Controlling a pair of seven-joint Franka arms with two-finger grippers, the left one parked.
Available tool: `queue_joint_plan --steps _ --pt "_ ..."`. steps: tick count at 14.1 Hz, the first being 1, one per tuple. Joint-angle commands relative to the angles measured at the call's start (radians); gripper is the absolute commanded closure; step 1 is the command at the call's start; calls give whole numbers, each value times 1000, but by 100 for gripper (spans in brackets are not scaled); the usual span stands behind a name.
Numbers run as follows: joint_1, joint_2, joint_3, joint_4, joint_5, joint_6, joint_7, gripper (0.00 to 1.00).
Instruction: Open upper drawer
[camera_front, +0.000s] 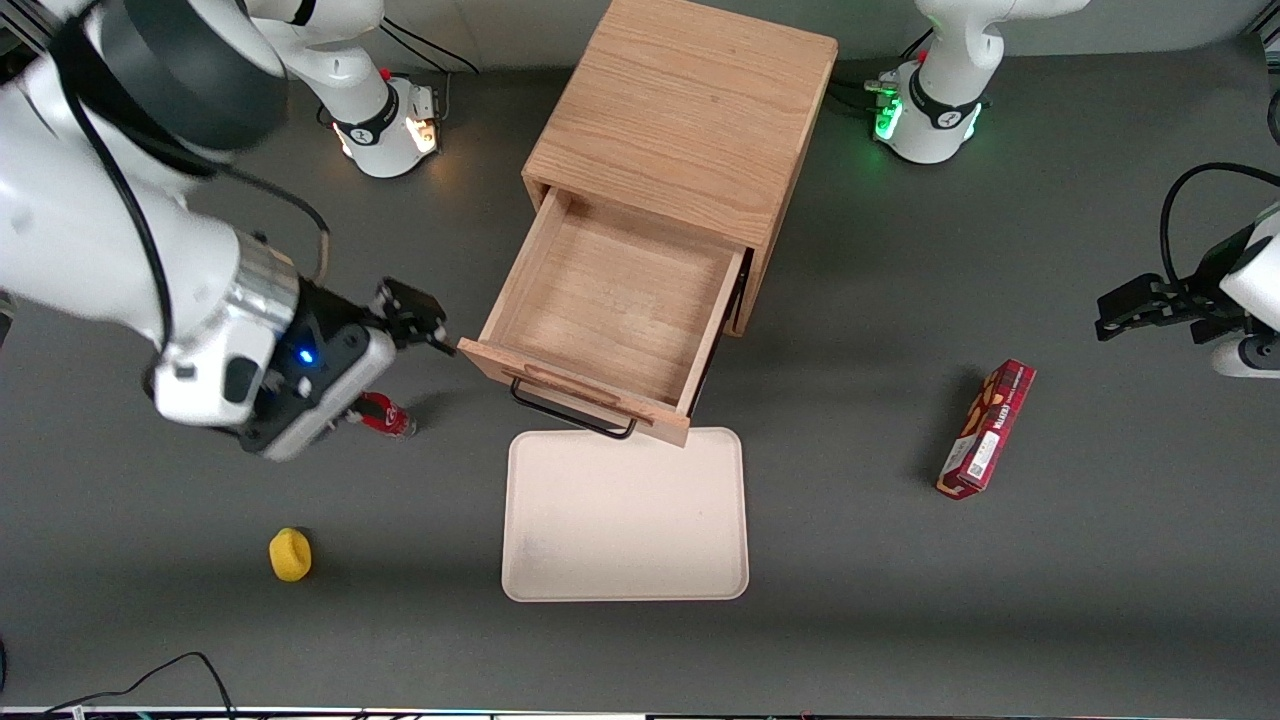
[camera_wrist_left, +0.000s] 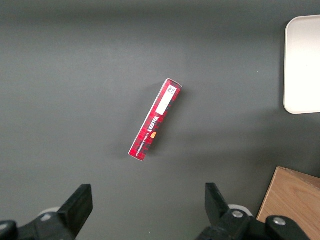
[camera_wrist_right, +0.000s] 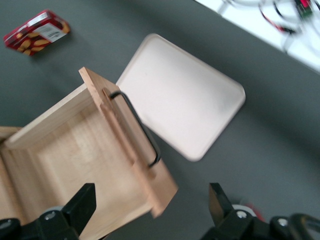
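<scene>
Trouble from here is judged to come mostly from the arm's own bulk. In the front view the gripper (camera_front: 415, 320) is seen just beside the corner of the upper drawer (camera_front: 610, 310), at the working arm's end of its front board, with its fingers spread and nothing held between them. A careless sweep could knock that corner and skew the drawer on its runners, or shove the whole cabinet (camera_front: 690, 110). A red bottle (camera_front: 385, 415) is partly hidden under the wrist and could be tipped as the arm moves off. The drawer is pulled well out of the cabinet, its front overhanging the edge of the tray (camera_front: 625, 515) (the task looks all but done). Its long front board lies slantwise across the table, its mouth facing up and its handle (camera_front: 570, 412) pointed toward the front camera.

From the left wrist, a red box (camera_wrist_left: 155, 119) and corners of the tray and the cabinet are shown.

From the right wrist, the drawer's front board (camera_wrist_right: 127, 140) is seen edge-on, and the fingers (camera_wrist_right: 82, 205) are set wide apart and empty.
</scene>
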Motion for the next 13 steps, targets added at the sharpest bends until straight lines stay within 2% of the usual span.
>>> queue_joint_plan --steps 1,4,6,8,11,13 --pt "0 -189 -31 -183 -23 -33 232 0" --pt "0 -354 -117 -304 -28 -226 349 0" --pt "0 -492 -172 -451 -31 -276 371 0" --pt "-1 -670 -195 -699 -34 -197 446 0" --pt "-7 -897 -278 -1022 -52 -48 448 0" --pt "-4 -938 -330 -1075 -120 -17 449 0"
